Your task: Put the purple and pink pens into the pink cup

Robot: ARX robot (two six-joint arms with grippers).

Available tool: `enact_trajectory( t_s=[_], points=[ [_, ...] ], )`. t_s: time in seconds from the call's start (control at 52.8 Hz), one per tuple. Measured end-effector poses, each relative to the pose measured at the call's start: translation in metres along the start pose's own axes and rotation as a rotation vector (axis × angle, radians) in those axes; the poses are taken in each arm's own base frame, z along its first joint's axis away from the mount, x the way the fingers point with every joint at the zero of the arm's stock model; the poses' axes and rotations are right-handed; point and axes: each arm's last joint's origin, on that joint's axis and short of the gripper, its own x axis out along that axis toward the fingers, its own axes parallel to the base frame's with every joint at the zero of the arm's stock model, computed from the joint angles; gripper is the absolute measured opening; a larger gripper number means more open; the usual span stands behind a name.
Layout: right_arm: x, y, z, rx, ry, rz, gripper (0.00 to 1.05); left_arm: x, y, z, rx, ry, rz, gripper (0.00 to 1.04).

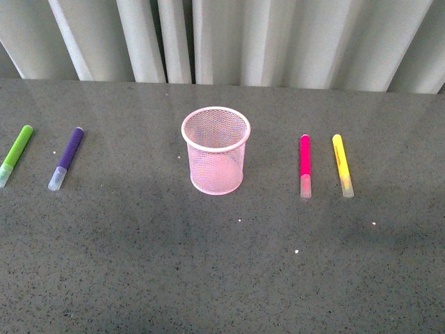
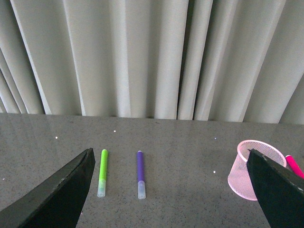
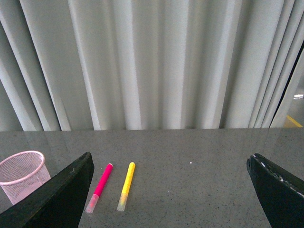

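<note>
Cup (image 1: 216, 170) stands between purple pen (image 1: 67, 156) and pink pen (image 1: 304, 160), left fingers (image 2: 57, 192) and right fingers (image 3: 57, 194) gaping wide, empty.

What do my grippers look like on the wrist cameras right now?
Only the wrist views show them; no arm appears in the front view. The left gripper has two plain matte-black, wedge-shaped jaws tapering to blunt tips, with no markings or cables visible. The right gripper matches, except one jaw's edge looks faintly scuffed and lighter.
</note>
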Motion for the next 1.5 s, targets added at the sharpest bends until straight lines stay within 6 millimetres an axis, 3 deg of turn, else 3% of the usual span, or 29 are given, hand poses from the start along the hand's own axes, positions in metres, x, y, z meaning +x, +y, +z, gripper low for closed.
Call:
enact_trajectory(
  t_s=[1.498],
  points=[
    [0.0000, 0.0000, 0.0000, 0.000, 0.000, 0.000, 0.98, 0.0003, 0.0000, -0.0006, -0.012, 0.014, 0.017, 0.98]
  ],
)
